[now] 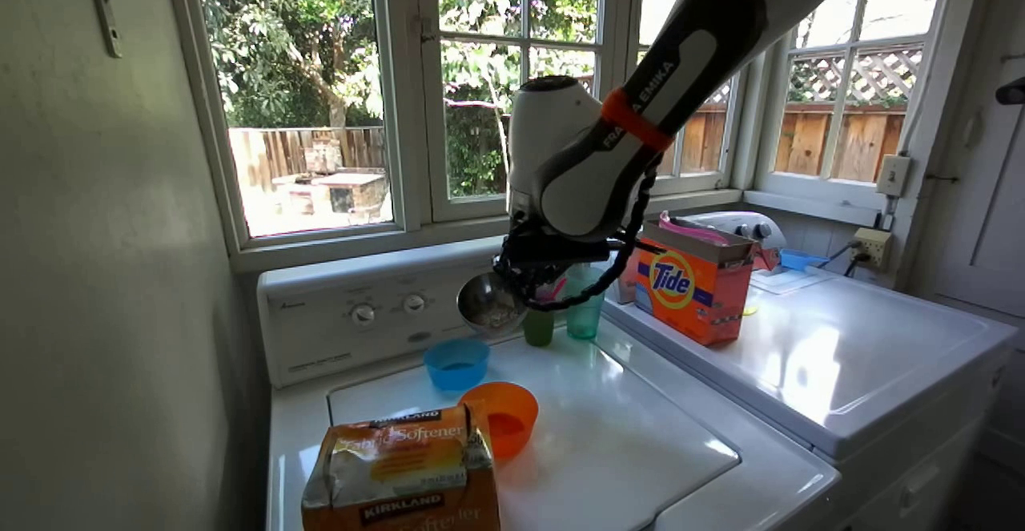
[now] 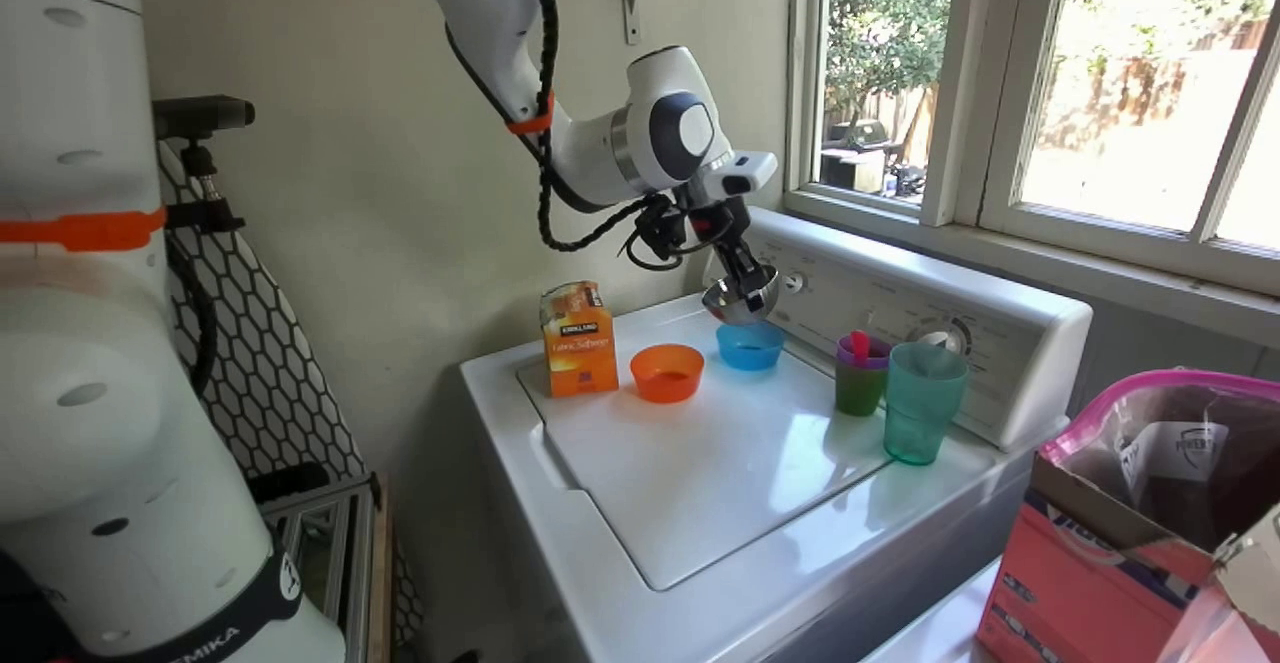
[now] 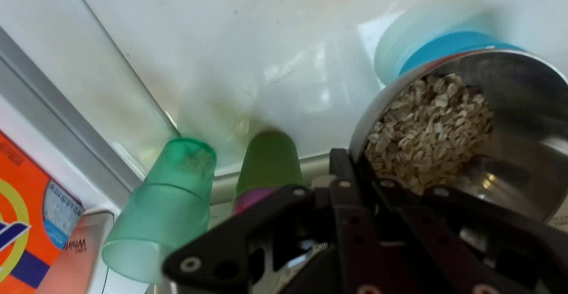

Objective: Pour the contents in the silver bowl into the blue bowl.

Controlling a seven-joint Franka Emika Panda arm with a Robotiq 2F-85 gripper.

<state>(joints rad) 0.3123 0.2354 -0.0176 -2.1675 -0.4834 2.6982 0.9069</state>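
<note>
Claw (image 3: 351,163) right up close in the wrist view, pinched together on the rim of the silver bowl (image 3: 523,121), one finger inside, one outside, and there it hangs, tilted in mid-air! Oats (image 3: 432,130) lie heaped toward the gripped side, none seen spilling. It should handle light and stiff, this bowl, but smooth metal may swivel if the pinch slackens; the thin rim looks the right place to take hold, and that's where it's held. Below and beyond, here's the blue bowl (image 2: 750,351), upright on the worktop (image 2: 700,483), near the silver one but apart from it; whether the two line up for a clean pour, I can't tell. Tipping looks like the step in hand. Farther out, the orange bowl (image 2: 667,383) stands near the blue bowl.
</note>
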